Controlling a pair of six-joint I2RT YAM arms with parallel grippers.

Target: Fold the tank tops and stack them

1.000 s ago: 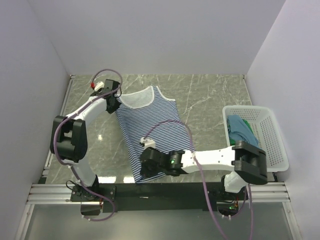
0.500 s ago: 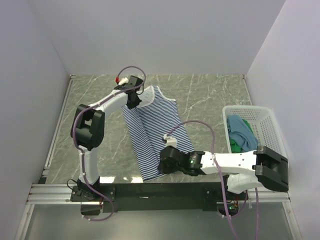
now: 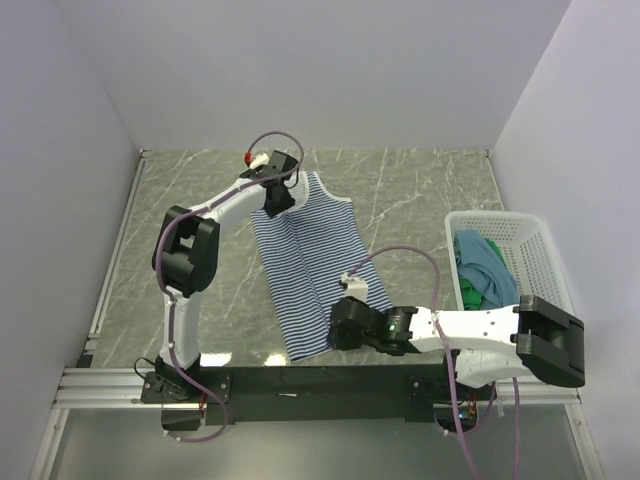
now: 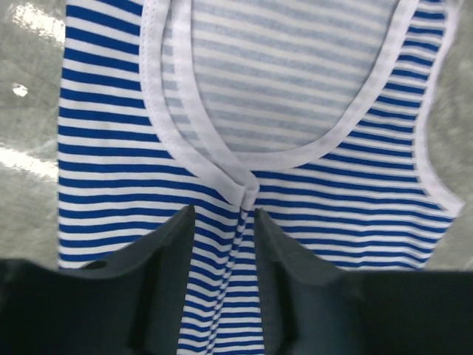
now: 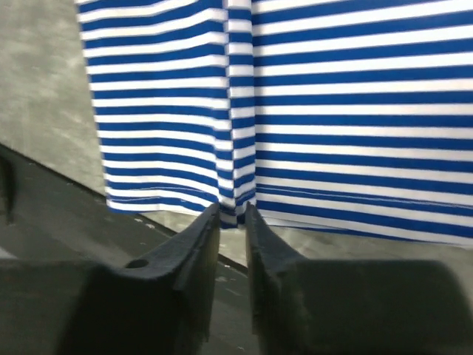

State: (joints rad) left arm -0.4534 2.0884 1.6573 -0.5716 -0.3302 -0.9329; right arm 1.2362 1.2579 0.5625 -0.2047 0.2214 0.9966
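Note:
The navy-and-white striped tank top (image 3: pixel 310 260) lies lengthwise on the marble table, its left side folded over towards the right. My left gripper (image 3: pixel 277 205) is at the white neckline. In the left wrist view the left gripper (image 4: pixel 222 214) is opening at a raised ridge of the striped tank top (image 4: pixel 111 148) just below where the white trims meet. My right gripper (image 3: pixel 335 325) is at the near hem. In the right wrist view the right gripper (image 5: pixel 233 208) is opening at the hem of the striped tank top (image 5: pixel 332 111). The teal-blue tank top (image 3: pixel 482 255) and the green tank top (image 3: pixel 467 291) lie in the basket.
A white mesh basket (image 3: pixel 500 215) stands at the right edge of the table. The black rail (image 3: pixel 320 380) holding the arm bases runs along the near edge, close to the hem. Grey walls enclose the table at the left, back and right.
My left gripper has carried the top's left shoulder to the right, over the neckline, and my right gripper has moved right with the hem. The top is now narrower, folded lengthwise.

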